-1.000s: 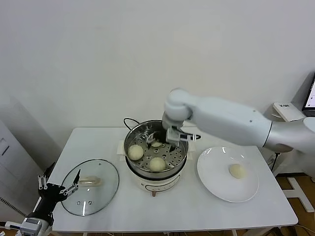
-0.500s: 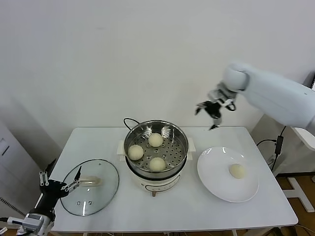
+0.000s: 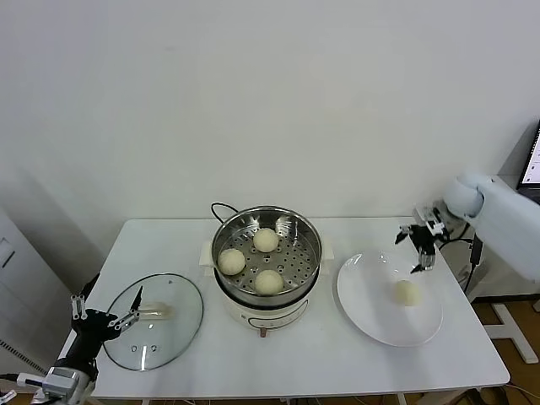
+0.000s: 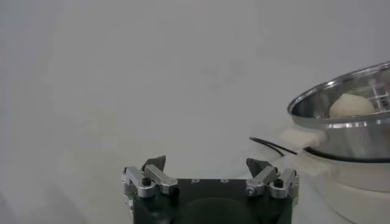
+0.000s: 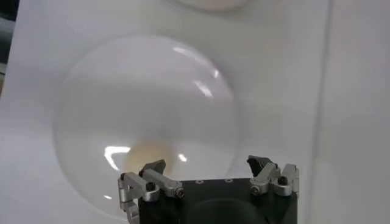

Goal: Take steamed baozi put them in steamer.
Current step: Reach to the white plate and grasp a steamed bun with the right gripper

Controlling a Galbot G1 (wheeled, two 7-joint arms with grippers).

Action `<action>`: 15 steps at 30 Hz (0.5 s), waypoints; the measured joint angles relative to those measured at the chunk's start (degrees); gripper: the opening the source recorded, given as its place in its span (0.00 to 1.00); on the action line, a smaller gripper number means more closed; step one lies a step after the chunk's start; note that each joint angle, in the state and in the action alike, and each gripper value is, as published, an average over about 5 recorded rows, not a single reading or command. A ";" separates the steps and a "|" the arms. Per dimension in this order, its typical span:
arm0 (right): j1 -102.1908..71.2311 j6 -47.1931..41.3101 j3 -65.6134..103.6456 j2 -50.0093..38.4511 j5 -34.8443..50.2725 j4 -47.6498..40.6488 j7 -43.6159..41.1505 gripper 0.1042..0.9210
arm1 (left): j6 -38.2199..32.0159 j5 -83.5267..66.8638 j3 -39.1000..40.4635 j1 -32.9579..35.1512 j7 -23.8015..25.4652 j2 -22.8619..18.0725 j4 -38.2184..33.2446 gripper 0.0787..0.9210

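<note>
Three baozi point(image 3: 268, 281) sit in the steamer point(image 3: 267, 221).
Right gripper point(image 3: 419, 246), wide and empty, hovers over the plate's point(image 3: 363, 308) last bun point(image 3: 407, 293); left gripper point(image 3: 105, 320) parked wide.

Three baozi point(image 3: 256, 260) in the steamer point(image 3: 267, 221); lid point(image 3: 156, 321) left; plate point(image 3: 371, 316) right, holding one.

Head view: three baozi in steamer, one on plate
My right gripper point(image 3: 419, 245) hangs open above the white plate point(image 3: 371, 308) holding one baozi point(image 3: 407, 293); the steamer point(image 3: 267, 250) holds three; my left gripper point(image 3: 105, 318) sits open by the glass lid point(image 3: 154, 321)
</note>
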 measured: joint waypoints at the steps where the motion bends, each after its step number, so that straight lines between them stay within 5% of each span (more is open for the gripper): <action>1: -1.01 -0.12 0.63 -0.13 -0.29 -0.06 0.12 0.88 | 0.00 0.02 -0.04 0.03 -0.02 0.01 0.01 0.88; 15: -9.99 -0.71 7.00 0.61 -3.61 -2.00 2.17 0.88 | -0.17 0.90 0.06 0.75 -0.10 -0.68 -0.23 0.88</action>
